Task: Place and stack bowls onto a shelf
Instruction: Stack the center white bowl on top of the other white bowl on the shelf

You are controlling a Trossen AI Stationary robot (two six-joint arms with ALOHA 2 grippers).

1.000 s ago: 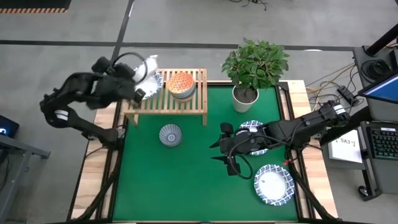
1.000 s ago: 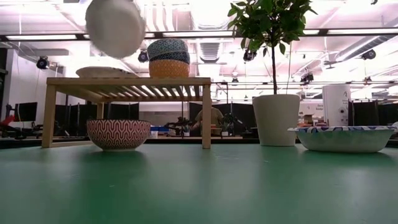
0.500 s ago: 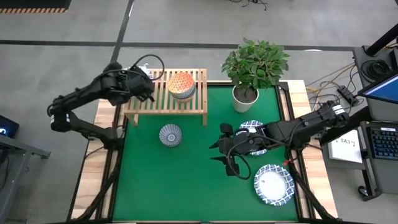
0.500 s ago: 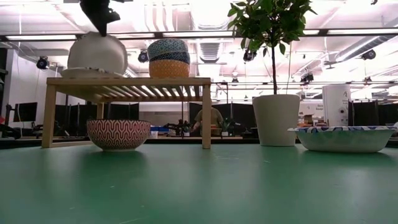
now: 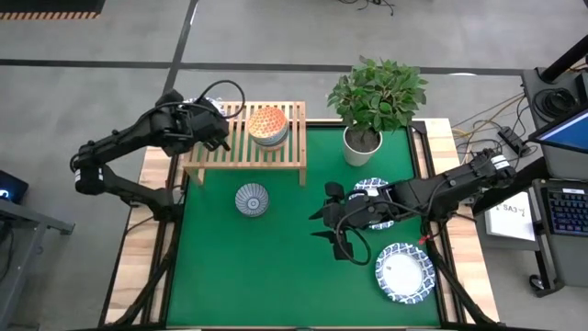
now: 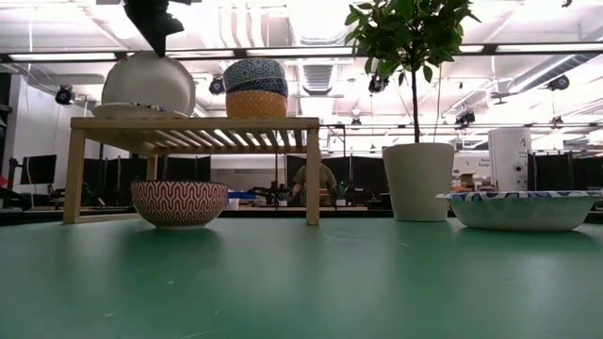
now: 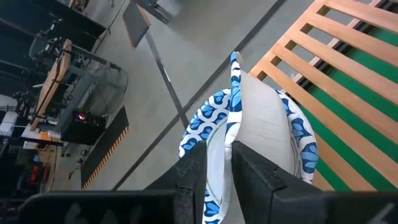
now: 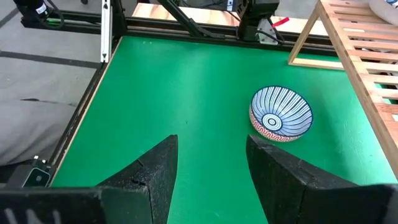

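Note:
My left gripper [image 5: 213, 131] is at the shelf's [image 5: 276, 152] far left end, shut on a wide white bowl with a blue rim [image 7: 264, 121]. That bowl also shows in the low view [image 6: 149, 83], over a second wide bowl [image 7: 198, 124] that lies on the slats. Two small bowls [image 5: 267, 124] stand stacked on the shelf. A small bowl, red-patterned outside and blue-striped inside [image 5: 252, 199], sits on the green mat in front of the shelf. My right gripper [image 5: 329, 222] is open and empty above the mat, right of that bowl [image 8: 280, 115]. My left gripper pinches the wide bowl's rim [image 7: 229, 142] between its two fingers, one on the inner face and one on the white outer face. The fingers come from above, pointing down. The bowl is tipped steeply, nearly on edge, its underside to the front, and its lower edge [image 6: 122, 105] rests on the bowl beneath.
A white plant pot [image 5: 363, 142] stands at the shelf's right. Two wide blue-rimmed bowls lie on the mat's right side, one near the front [image 5: 404, 272] and one partly under my right arm [image 5: 371, 188]. Open mat lies at the front left.
My left gripper has gone down and toward the shelf with the wide bowl. The bowl, held high and tilted above the shelf before, now rests tipped on the wide bowl lying there. In the last half second it has kept still.

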